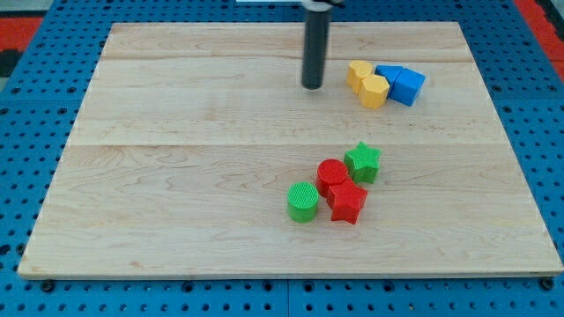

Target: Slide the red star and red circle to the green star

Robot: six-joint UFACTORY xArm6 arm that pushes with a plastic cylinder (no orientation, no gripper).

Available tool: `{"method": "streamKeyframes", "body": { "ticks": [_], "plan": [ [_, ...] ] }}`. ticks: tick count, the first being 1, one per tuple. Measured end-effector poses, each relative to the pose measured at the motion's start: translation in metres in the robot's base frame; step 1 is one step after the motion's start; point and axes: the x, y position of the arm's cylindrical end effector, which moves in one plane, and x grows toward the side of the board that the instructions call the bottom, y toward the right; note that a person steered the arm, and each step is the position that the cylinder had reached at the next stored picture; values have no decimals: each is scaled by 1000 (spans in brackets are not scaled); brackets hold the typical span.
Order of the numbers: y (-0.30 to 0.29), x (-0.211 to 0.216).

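Observation:
The red circle [331,174] lies right of the board's middle, touching the green star [362,162] at its upper right. The red star [347,202] sits just below the red circle, touching it. A green circle [302,201] stands to the left of the red star, close to the red circle. My tip [312,85] is near the view's top, well above this cluster and left of the yellow blocks, touching no block.
At the view's top right sit two yellow blocks [359,74] [374,91] and two blue blocks [389,76] [407,86], bunched together. The wooden board [176,176] lies on a blue pegboard [35,106].

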Motion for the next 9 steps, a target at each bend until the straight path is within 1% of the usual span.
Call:
{"method": "streamKeyframes", "body": {
  "ticks": [1,2,3,4,5,6,7,8,9],
  "plan": [
    [9,60],
    [28,100],
    [19,116],
    [45,169],
    [70,174],
    [46,151],
    [20,150],
    [-36,150],
    [-63,187]
  ]
}}
